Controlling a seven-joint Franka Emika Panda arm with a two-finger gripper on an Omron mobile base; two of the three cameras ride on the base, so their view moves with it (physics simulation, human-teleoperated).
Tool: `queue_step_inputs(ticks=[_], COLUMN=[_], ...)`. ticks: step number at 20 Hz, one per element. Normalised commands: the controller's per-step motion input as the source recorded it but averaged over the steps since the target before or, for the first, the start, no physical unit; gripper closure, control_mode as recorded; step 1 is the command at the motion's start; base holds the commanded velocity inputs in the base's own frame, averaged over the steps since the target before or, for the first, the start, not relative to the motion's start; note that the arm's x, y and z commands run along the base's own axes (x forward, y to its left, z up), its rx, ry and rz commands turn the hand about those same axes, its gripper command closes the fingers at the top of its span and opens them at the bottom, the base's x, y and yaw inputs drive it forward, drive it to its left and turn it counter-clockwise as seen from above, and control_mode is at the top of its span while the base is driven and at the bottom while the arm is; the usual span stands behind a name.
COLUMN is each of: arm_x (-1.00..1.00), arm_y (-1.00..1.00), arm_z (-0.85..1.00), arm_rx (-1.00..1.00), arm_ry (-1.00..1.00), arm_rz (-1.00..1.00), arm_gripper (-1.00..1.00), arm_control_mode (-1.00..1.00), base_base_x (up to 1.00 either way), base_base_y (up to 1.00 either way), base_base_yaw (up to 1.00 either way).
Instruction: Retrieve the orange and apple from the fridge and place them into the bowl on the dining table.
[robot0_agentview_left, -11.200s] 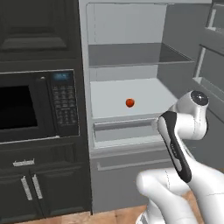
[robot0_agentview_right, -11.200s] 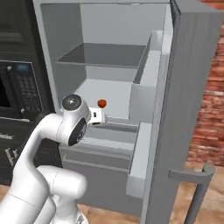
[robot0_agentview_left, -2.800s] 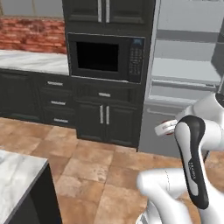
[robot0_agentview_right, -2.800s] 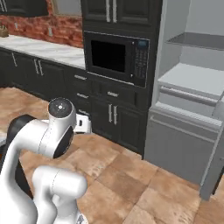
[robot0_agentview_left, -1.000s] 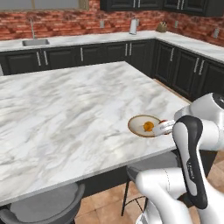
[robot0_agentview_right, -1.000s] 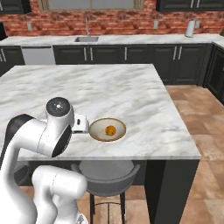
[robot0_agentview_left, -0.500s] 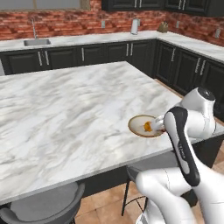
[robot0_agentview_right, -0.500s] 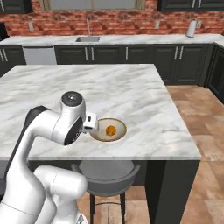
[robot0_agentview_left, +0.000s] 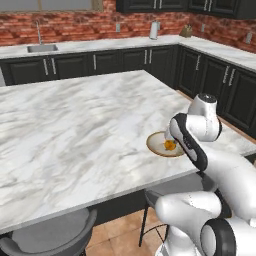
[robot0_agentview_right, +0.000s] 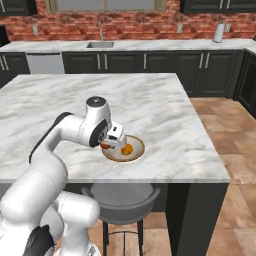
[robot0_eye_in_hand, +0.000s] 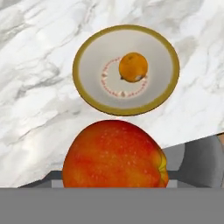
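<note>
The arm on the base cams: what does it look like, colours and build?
The arm is glossy white, made of rounded tubular links with dark grey bands and caps at the joints. A black disc caps one joint low in the left base view. The gripper is a small white block. No loose cables show.

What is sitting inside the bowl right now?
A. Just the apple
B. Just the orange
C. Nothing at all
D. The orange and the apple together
B. The orange lies alone in the middle of the bowl on the dining table, while the apple is close up in the hand view, held in the gripper above the near rim and not yet dropped in.
</note>
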Motion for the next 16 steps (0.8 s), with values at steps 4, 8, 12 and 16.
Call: queue_step_inputs(ticks=[4,8,12,16], arm_x=[0.76,0.64,0.58,0.58], arm_y=[-0.01,-0.02,-0.06,-0.1], arm_z=[-0.58,-0.5,-0.35,-0.29], arm_rx=[-0.09,-0.03,0.0,0.0], arm_ry=[0.06,0.11,0.19,0.23], arm_rz=[-0.14,-0.08,-0.04,-0.01], arm_gripper=[1.0,1.0,1.0,1.0], arm_control_mode=[-1.0,-1.0,-1.0,-1.0], base_base_x=[0.0,0.0,0.0,0.0], base_base_y=[0.0,0.0,0.0,0.0], base_base_yaw=[0.0,0.0,0.0,0.0])
